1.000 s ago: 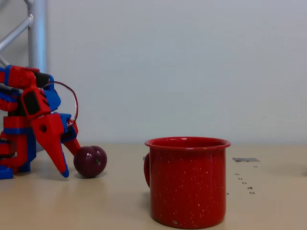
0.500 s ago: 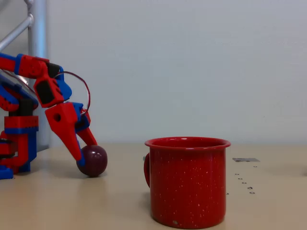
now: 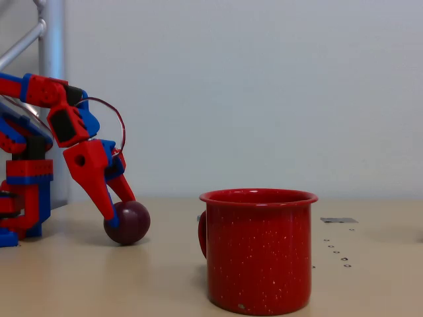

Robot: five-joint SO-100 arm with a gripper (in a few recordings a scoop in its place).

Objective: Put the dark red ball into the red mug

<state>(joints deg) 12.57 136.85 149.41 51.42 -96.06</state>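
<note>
Over the last second the red-and-blue two-finger tool (image 3: 122, 208) has swung up and to the right from its low pose at the left edge, and its tips now sit on the small glossy maroon ball (image 3: 129, 222), which has shifted only a hair to the right across the half-second before this.

Nearest the camera, at lower centre-right of the fixed view, stands the bright red speckled enamel mug (image 3: 259, 251), upright on the pale tan tabletop (image 3: 99, 284), its rolled rim open and its small handle partly hidden on the left side. It is well apart from the ball.

Farther back, at left of centre and lower in the frame, the ball rests on the tabletop. One finger crosses its left face and the other meets its upper side, so the fingers straddle it; whether they are squeezing it yet or merely touching cannot be told from this angle.

The step in hand looks like the grasp. The next move would call for a firm closing on the smooth round ball, which could squirt free, then a lift high enough to clear the mug's rim and a carry rightward over its opening.
</note>
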